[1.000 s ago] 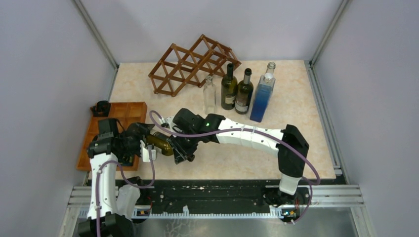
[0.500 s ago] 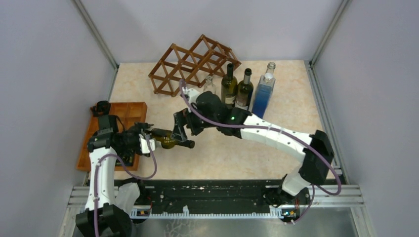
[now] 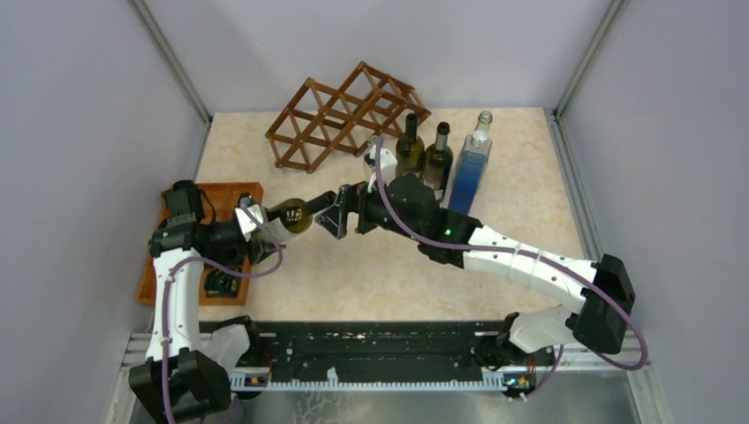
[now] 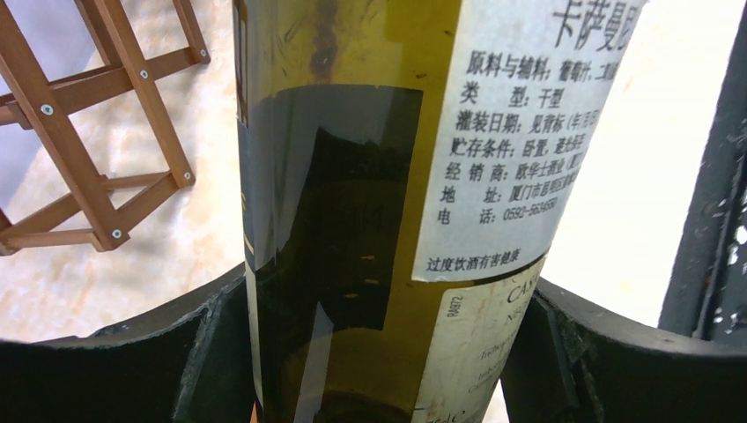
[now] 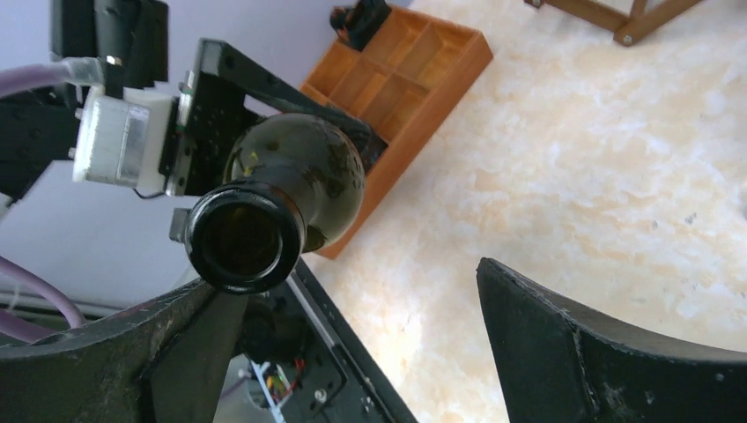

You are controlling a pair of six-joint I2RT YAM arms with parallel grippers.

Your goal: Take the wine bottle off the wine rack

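Wine bottle (image 3: 291, 215) of dark green glass with a pale label, clamped at its body by the left gripper (image 3: 258, 228) above the beige marbled table (image 3: 397, 274). Right gripper (image 3: 330, 212) spread wide, one finger beside the bottle's mouth. Brown wooden lattice wine rack (image 3: 340, 115) stands well apart at the far edge.

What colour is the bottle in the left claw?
The wine bottle is dark olive-green with a white label, clearest in the left wrist view.
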